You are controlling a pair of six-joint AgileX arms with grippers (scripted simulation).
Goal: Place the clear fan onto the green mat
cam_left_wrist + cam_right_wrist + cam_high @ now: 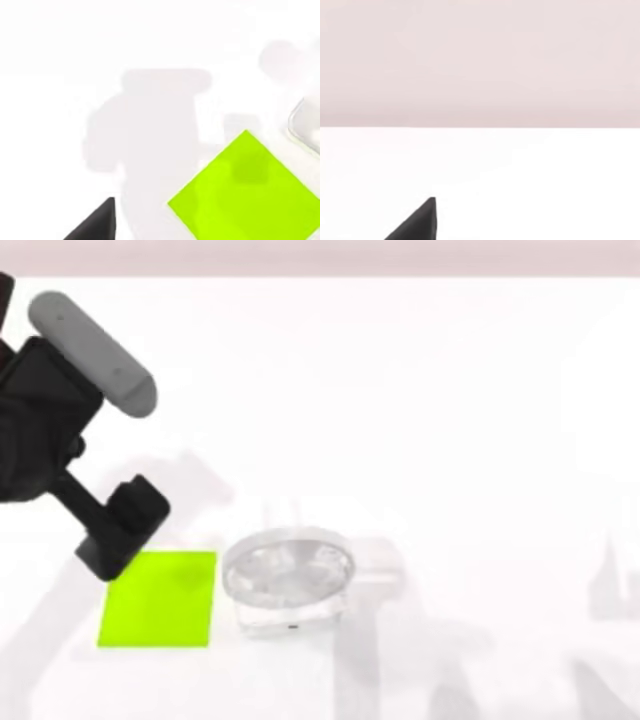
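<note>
The clear fan (288, 570) lies on the table with its round grille face up, just right of the green mat (160, 598) and off it. My left gripper (120, 530) hovers over the mat's far left corner, open and holding nothing. In the left wrist view the mat (245, 185) fills the lower right, a sliver of the fan (306, 125) shows at the edge, and one dark fingertip (102, 220) pokes in. My right arm is outside the top view. Its wrist view shows only one dark fingertip (422, 220) over bare table.
The white table (450, 440) runs to a pale wall (320, 255) at the back. Faint grey shadows of the arms fall across the tabletop around the fan and mat.
</note>
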